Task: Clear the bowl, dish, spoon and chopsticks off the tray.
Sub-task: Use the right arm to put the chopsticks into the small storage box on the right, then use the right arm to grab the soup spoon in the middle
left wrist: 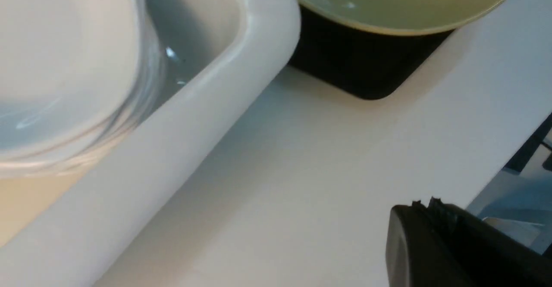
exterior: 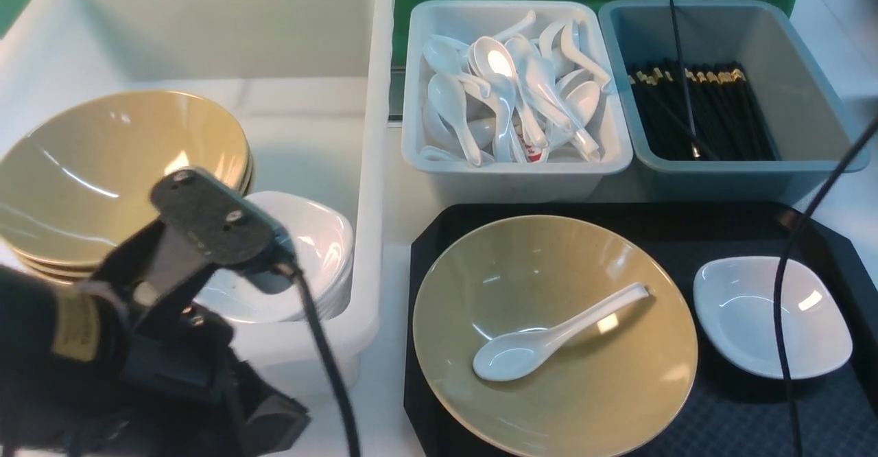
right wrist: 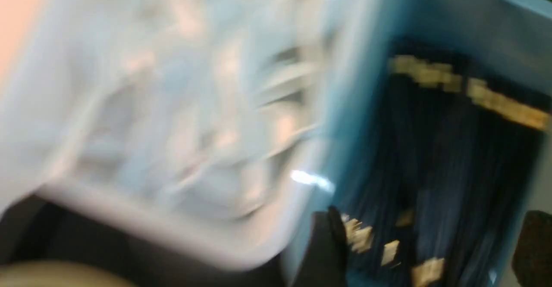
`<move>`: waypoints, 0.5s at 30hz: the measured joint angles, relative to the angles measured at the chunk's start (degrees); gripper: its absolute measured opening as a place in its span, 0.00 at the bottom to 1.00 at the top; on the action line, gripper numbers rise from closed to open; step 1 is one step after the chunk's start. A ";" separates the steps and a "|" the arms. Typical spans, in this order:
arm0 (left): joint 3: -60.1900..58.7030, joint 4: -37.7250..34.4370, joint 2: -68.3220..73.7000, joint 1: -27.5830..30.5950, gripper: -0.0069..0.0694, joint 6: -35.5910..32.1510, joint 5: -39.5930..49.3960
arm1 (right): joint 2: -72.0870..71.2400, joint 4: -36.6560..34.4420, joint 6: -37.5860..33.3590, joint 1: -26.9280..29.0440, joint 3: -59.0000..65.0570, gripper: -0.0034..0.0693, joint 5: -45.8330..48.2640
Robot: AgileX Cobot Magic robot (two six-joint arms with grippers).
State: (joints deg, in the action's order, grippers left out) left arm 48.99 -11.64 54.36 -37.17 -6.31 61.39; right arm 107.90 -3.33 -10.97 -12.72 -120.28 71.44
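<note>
1. Judging by the layout, the step in hand is finishing the chopsticks' release into the grey-blue bin [exterior: 748, 166], just beyond the right part of the tray [exterior: 727, 423]. One black chopstick [exterior: 683, 76] stands steeply among the others there; whether it is settled or falling, I cannot tell.
2. The right gripper [right wrist: 431, 244] is over that bin with its jaws spread wide, pinching nothing visible. Best keep them spread and lift straight up, so neither finger drags a stick over the rim.
3. The left gripper [left wrist: 427, 220] has its jaws pressed together, empty, left of the tray's near part. It should wait clear of the right arm's path.
4. The bowl [exterior: 549, 258] sits on the tray's left part, with the spoon [exterior: 511, 356] inside it; the dish [exterior: 741, 306] rests on the tray's right part.
5. The spoon should come out before the bowl moves, or it may slide. Its handle leans up towards the bowl's rim, offering a good grip; the spoon bin [exterior: 514, 167] lies just beyond the tray.
</note>
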 joint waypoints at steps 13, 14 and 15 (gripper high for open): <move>0.00 3.01 -9.33 0.00 0.08 1.07 -0.34 | -12.73 -1.15 -27.23 -21.47 39.25 0.82 -0.95; 0.00 3.01 -9.33 0.00 0.08 1.07 -0.46 | -11.96 -1.09 -29.50 -22.01 40.74 0.82 -2.16; 0.00 2.94 -9.13 0.00 0.08 1.07 -0.76 | -11.06 -0.87 -31.38 -22.31 41.81 0.82 -3.67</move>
State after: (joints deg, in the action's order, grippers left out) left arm 48.99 -8.69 45.23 -37.17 -5.24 60.63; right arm 96.83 -4.20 -42.35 -35.03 -78.47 67.77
